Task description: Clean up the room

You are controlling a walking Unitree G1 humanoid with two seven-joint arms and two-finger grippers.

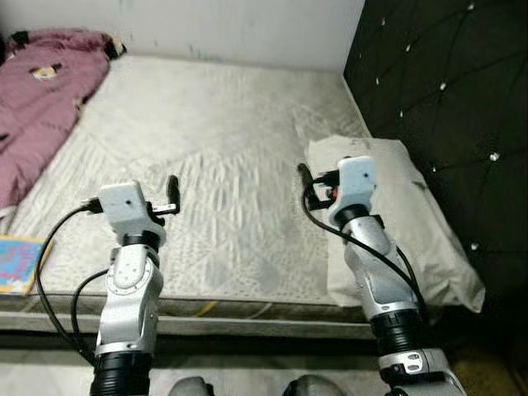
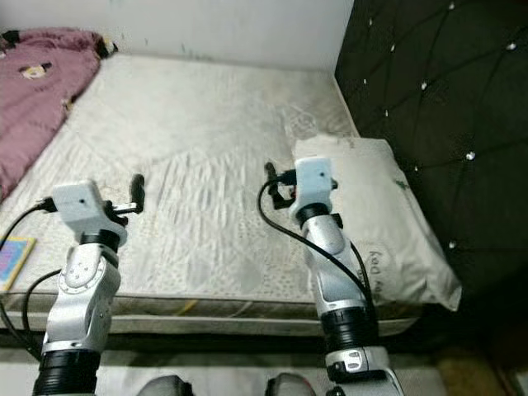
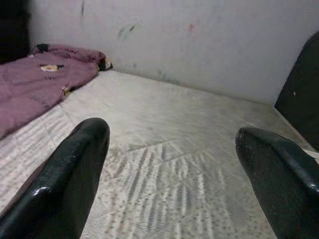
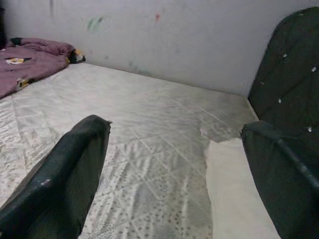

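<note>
A purple blanket [image 1: 37, 107] with a small cartoon patch lies bunched at the far left of the bare grey-white mattress [image 1: 223, 148]. A white pillow [image 1: 404, 223] lies along the mattress's right side, against the headboard. My left gripper [image 1: 170, 195] hovers open over the near left part of the mattress, holding nothing. My right gripper [image 1: 310, 185] is open too, just left of the pillow's near end. In the right wrist view the pillow [image 4: 234, 194] lies under the right-hand finger [image 4: 279, 174]. The left wrist view looks over the mattress toward the blanket [image 3: 35, 84].
A black tufted headboard [image 1: 445, 99] stands along the right side. A white wall [image 1: 247, 25] closes off the far side. A colourful book [image 1: 18, 264] lies at the mattress's near left edge. The floor shows below the bed's front edge.
</note>
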